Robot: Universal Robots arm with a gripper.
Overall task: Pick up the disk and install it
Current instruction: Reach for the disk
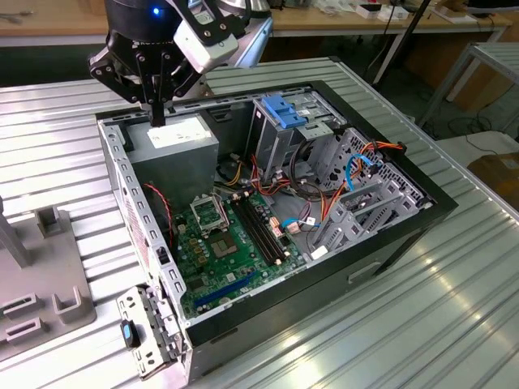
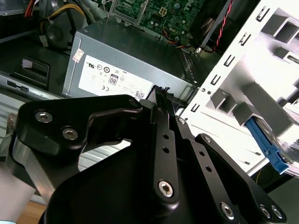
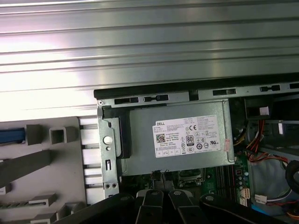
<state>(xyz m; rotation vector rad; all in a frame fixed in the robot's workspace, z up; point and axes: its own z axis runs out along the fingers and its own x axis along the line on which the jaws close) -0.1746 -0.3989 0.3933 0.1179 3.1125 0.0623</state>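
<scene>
— Where's your gripper?
— Upper left of the exterior view. Gripper (image 1: 156, 113) hangs over the power supply (image 1: 182, 134), fingers pinched narrow, holding nothing.
— And your disk?
— Second wrist view: disk (image 2: 264, 143), blue rail showing, sits in the grey fixture (image 2: 245, 112).

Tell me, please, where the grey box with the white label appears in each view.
Exterior view: grey box in the far corner of the case, toward the exterior view's left, under the gripper.
Second wrist view: grey box just beyond the gripper.
First wrist view: grey box inside the case edge, beyond the gripper.
Shared landmark: its white label.
</scene>
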